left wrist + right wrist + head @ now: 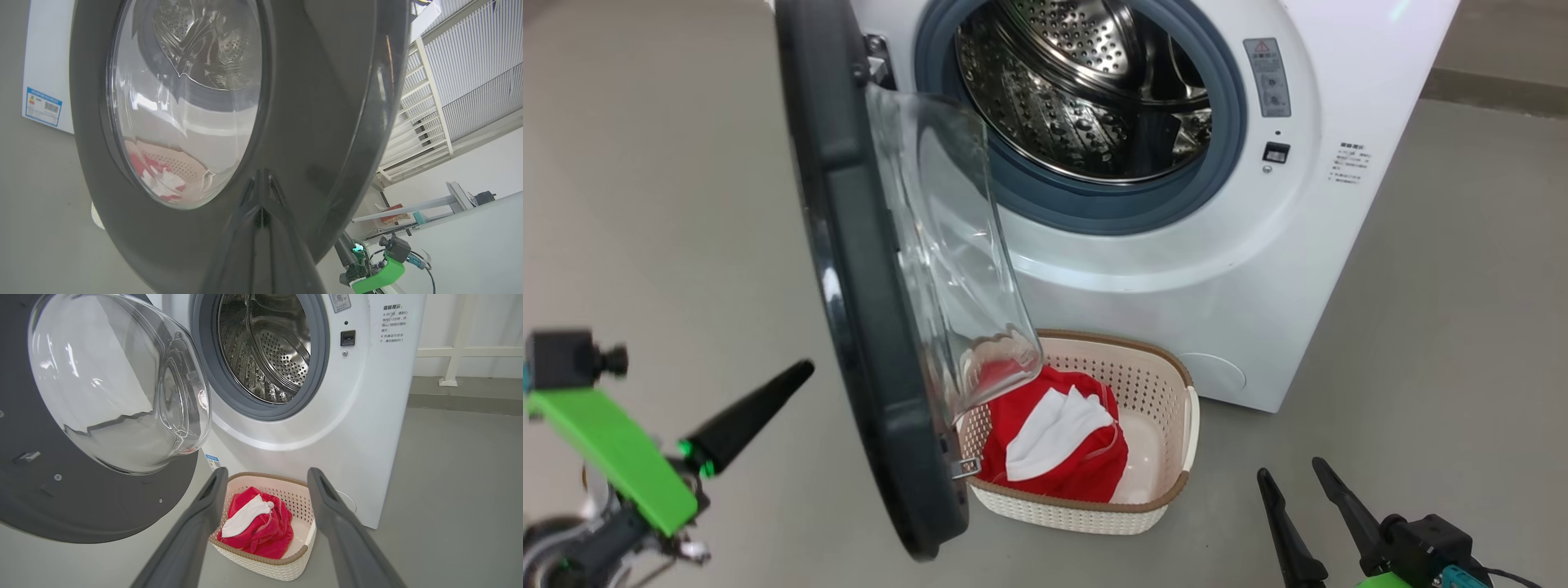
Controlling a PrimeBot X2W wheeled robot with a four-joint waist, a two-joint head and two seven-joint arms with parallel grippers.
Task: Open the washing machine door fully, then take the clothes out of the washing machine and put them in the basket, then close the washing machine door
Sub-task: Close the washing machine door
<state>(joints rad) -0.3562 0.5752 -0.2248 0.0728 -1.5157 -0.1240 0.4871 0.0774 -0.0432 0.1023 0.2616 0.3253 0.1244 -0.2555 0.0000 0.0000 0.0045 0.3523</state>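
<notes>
The left gripper (799, 371) has its two dark tapered fingers (743, 418) pressed together on nothing, the tip just beside the outer face of the washing machine door (866, 327); whether it touches cannot be told. The right gripper (1290, 469) is spread wide and empty, well above the grey floor (1421, 367). The door hangs swung out, a glossy dark rim round a bulging clear glass bowl (947, 245). Behind it the washing machine (1258, 269), white and boxy, shows a grey rubber gasket (1094, 212) and a perforated steel drum (1078, 90) that looks bare. The clothes (1078, 469), soft red fabric with white parts, lie crumpled in the basket (1086, 516), cream perforated plastic with a brown woven-look rim, on the floor against the machine's front. Opening and unloading look done; closing the door is left.
</notes>
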